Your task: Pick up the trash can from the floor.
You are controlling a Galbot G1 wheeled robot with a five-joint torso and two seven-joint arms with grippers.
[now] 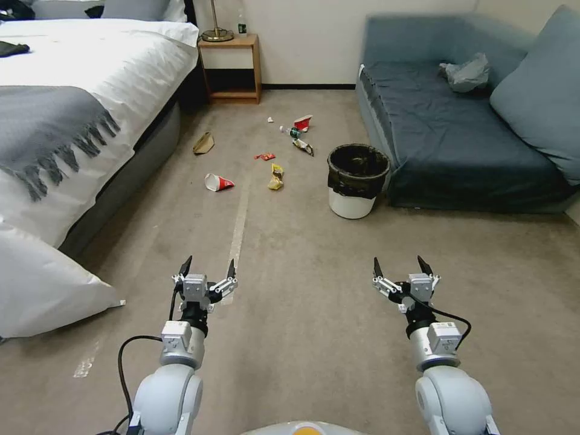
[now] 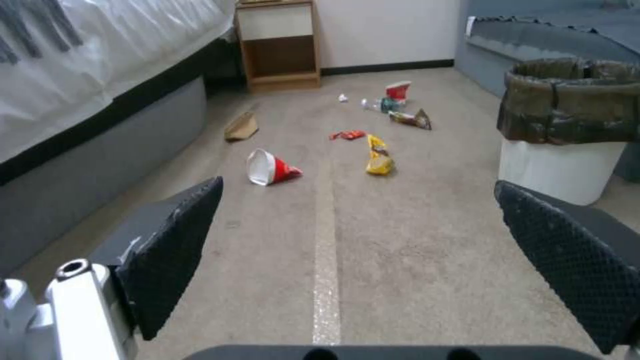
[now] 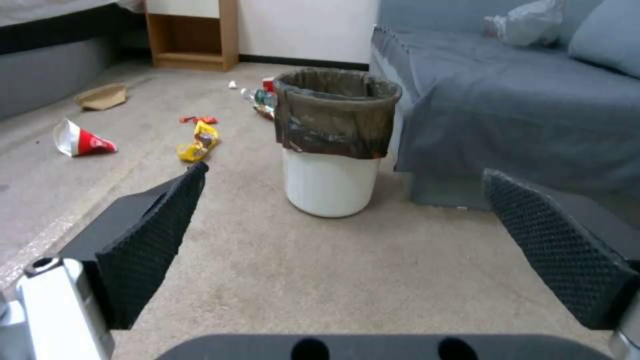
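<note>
The right gripper (image 1: 403, 266) hangs above the floor (image 1: 314, 290) with its two black fingers spread wide and nothing between them. It points forward toward the trash can (image 1: 357, 180), which stands upright well ahead of it. The left gripper (image 1: 207, 267) is level with it on the other side, also spread wide and empty, over the pale stripe (image 1: 237, 232) in the carpet.

In the right wrist view the trash can (image 3: 333, 142) sits framed between the ribbed finger pads (image 3: 150, 245), white below and with the black bag liner (image 3: 335, 120) folded over its rim. It stands on the carpet just beside the front corner of the blue sofa (image 1: 459, 133).

Further out, litter lies scattered on the floor to the left of the can: a red-and-white paper cup (image 1: 217, 182) on its side, a yellow wrapper (image 1: 276, 176), a small red wrapper (image 1: 264, 156) and a flat brown paper piece (image 1: 203, 143). The bed (image 1: 78, 109) runs along the left side, and a wooden nightstand (image 1: 231, 66) stands against the far wall.
</note>
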